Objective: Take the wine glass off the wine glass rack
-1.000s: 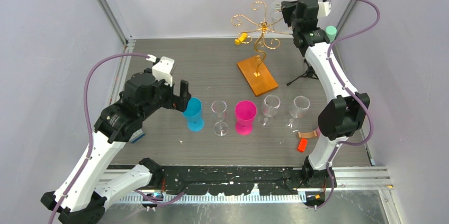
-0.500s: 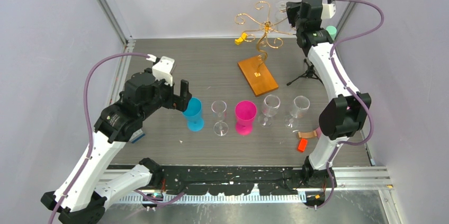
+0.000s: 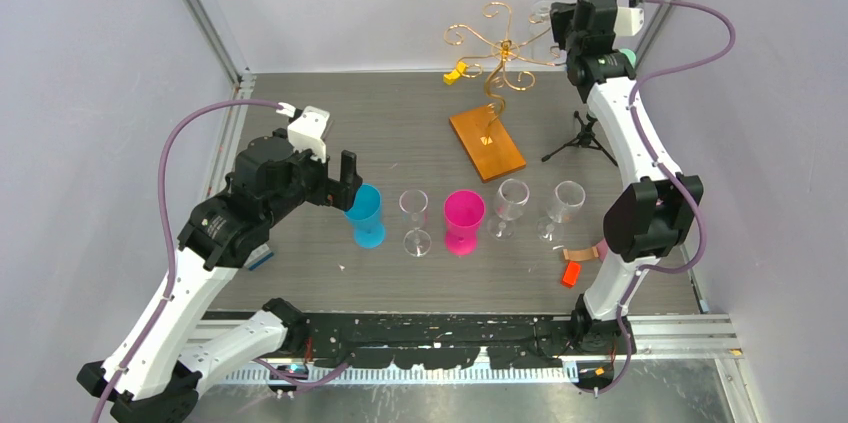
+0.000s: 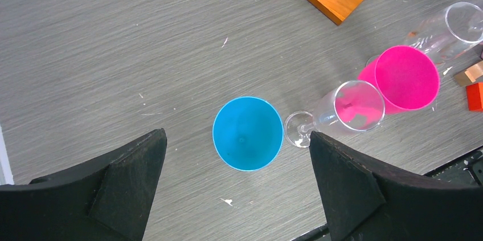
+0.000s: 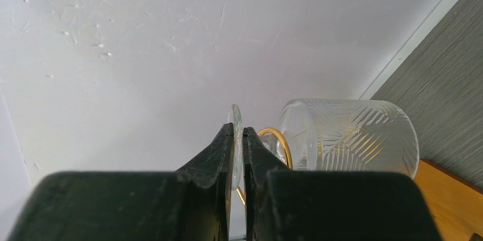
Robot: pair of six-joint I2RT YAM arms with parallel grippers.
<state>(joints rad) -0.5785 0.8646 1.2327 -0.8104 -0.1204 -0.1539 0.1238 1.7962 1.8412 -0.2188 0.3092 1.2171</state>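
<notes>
right gripper (image 5: 238, 138): jaws pinched on the thin clear foot disc of the wine glass (image 5: 348, 136). The disc sits edge-on between the 2 fingers.
wine glass: held high at the far right of the cell, next to the upper right scroll arm of the rack. In the right wrist view the cut-pattern bowl is just right of the fingers. A gold wire curl shows by the stem, between foot and bowl. Can't tell if wire and stem touch.
wine glass rack (image 3: 500, 48): upright at the far middle of the table, gold scroll arms on a wavy stem.
wooden base (image 3: 486, 143): orange-brown, flat on the table, set at an angle.
small yellow item (image 3: 458, 71): at the rack's lower left arm.
left gripper (image 4: 237, 134): jaws spread wide, holding nothing. It hovers above the blue cup (image 4: 248, 133), 1 finger on each side in the left wrist view.
row on table: blue cup, clear stemmed glass (image 3: 414, 223), pink cup (image 3: 463, 221), then 2 more clear glasses (image 3: 510, 205), all upright in a line near the arms.
black tripod (image 3: 580, 138): on the table right of the base.
mint-green cylinder (image 3: 626, 56): mostly hidden behind the right arm.
orange block (image 3: 571, 274): beside the right arm's lower link, with a copper-coloured piece (image 3: 580, 253) touching it.
</notes>
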